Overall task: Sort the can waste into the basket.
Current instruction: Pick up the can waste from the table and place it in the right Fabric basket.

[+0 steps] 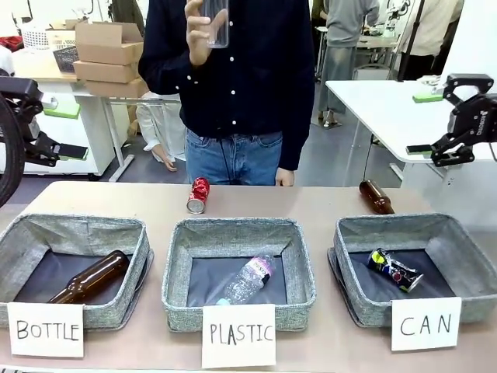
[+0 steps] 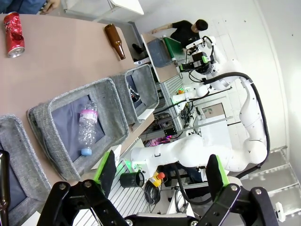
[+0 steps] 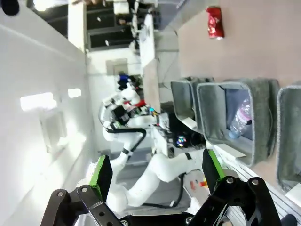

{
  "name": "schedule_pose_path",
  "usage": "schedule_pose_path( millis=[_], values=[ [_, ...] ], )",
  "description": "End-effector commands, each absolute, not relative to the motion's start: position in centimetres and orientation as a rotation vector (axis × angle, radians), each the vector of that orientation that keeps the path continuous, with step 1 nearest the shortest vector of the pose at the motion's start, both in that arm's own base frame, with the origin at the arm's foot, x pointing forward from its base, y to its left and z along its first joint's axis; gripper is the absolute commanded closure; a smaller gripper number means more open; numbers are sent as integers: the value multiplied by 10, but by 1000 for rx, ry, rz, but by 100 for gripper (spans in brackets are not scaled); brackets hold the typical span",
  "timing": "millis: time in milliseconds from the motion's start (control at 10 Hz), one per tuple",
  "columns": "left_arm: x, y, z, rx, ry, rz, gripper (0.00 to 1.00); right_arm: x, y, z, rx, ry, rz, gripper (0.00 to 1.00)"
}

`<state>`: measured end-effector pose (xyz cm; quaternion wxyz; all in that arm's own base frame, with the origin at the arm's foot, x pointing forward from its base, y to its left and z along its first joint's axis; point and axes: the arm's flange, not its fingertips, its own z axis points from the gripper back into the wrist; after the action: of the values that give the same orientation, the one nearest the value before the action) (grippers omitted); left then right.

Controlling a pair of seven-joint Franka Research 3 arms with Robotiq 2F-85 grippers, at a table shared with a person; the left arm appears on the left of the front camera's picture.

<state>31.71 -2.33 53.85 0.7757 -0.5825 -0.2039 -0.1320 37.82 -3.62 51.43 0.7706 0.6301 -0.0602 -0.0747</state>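
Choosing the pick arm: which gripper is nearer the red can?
Left, likely. The can lies left of centre; left gripper raised at the left edge, right gripper raised farther off, far right.

A brown glass bottle (image 1: 89,277) is being cradled, lying down, in the grey basket (image 1: 78,225) carded "BOTTLE" (image 1: 46,329). A clear plastic bottle (image 1: 250,278) is being held in the middle basket (image 1: 237,225), carded "PLASTIC" (image 1: 238,336). A second brown bottle (image 1: 376,196) is being borne on its side by the table (image 1: 101,202), near the far edge.
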Motion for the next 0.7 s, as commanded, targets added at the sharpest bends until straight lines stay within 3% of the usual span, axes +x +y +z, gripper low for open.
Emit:
schedule_pose_path(
  millis=[0, 600],
  values=[
    [318, -25, 538, -1277, -461, -304, 0, 377, -41, 518, 1334, -139, -96, 0],
    [318, -25, 538, -1277, -461, -304, 0, 377, -41, 518, 1334, -139, -96, 0]
  ],
)
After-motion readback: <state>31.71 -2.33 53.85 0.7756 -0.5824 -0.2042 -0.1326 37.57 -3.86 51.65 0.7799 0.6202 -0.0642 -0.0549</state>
